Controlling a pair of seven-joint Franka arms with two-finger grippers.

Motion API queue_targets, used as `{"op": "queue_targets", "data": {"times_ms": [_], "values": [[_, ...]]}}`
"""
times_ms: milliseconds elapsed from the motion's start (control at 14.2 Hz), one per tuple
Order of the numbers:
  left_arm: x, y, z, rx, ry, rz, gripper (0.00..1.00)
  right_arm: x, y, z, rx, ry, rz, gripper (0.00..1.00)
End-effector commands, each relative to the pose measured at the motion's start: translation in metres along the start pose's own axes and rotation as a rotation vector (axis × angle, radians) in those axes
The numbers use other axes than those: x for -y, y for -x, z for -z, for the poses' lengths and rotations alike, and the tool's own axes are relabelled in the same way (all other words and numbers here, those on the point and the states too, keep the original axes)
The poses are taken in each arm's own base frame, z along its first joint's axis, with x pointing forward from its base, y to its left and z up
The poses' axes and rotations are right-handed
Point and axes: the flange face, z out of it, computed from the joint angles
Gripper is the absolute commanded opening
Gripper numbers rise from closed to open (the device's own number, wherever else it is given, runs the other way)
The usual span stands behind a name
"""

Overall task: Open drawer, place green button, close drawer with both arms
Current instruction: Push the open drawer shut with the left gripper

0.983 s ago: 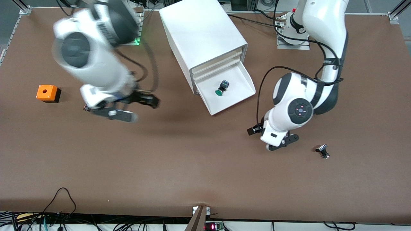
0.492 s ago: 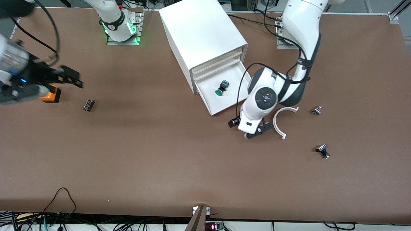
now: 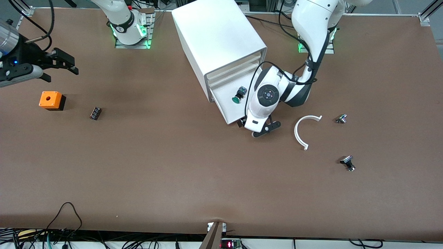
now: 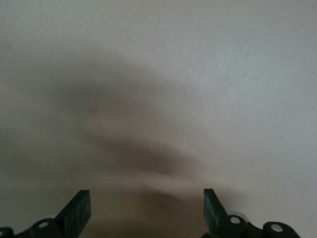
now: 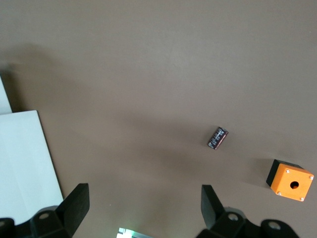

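Observation:
The white cabinet [image 3: 221, 38] stands at the table's middle, with its bottom drawer [image 3: 231, 119] pulled out. The green-capped button [image 3: 238, 95] lies in the drawer. My left gripper [image 3: 259, 130] is open and empty, low at the drawer's front, near the corner toward the left arm's end. In the left wrist view my left gripper [image 4: 146, 210] faces the brown table top close up. My right gripper [image 3: 73, 66] is open and empty, up over the table at the right arm's end, above the orange box [image 3: 52, 100]. The right wrist view shows the open right gripper [image 5: 143, 206] over the table.
A small dark block [image 3: 96, 113] lies beside the orange box; both show in the right wrist view, the block [image 5: 217, 138] and the box [image 5: 290, 180]. A white curved piece [image 3: 299, 140] and two black-and-silver small buttons [image 3: 341, 118] [image 3: 347, 162] lie toward the left arm's end.
My left arm has swung in from the table to the drawer's front corner. My right arm has swept away from the cabinet to the right arm's end of the table. The drawer has not moved.

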Motion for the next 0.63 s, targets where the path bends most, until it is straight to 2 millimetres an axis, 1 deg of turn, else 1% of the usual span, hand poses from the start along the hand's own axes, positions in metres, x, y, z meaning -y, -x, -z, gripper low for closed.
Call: {"op": "queue_targets", "data": {"times_ms": [0,140,211,281,421,492,562], "values": [[0.017,0.032,0.013,-0.009,-0.014,-0.019,1.0,0.005,0.007,-0.001,-0.011,0.071,0.041,1.0],[0.021,0.047,0.016,-0.007,-0.015,-0.027,1.0,0.006,0.004,-0.002,-0.011,0.071,0.044,1.0],[0.019,0.059,0.014,-0.002,-0.022,-0.027,1.0,0.007,0.003,-0.001,-0.012,0.067,0.045,1.0],[0.015,0.072,0.01,0.0,-0.03,-0.029,1.0,0.006,0.002,0.004,-0.018,0.061,0.037,1.0],[0.01,0.086,0.007,0.0,-0.035,-0.019,1.0,-0.002,-0.002,0.001,-0.015,0.045,0.019,1.0],[0.008,0.097,0.003,0.003,-0.042,-0.022,1.0,-0.008,-0.003,0.003,-0.021,0.035,0.014,1.0],[0.006,0.103,0.001,0.003,-0.045,-0.019,1.0,-0.012,-0.006,0.007,-0.029,0.034,0.011,1.0]]}}
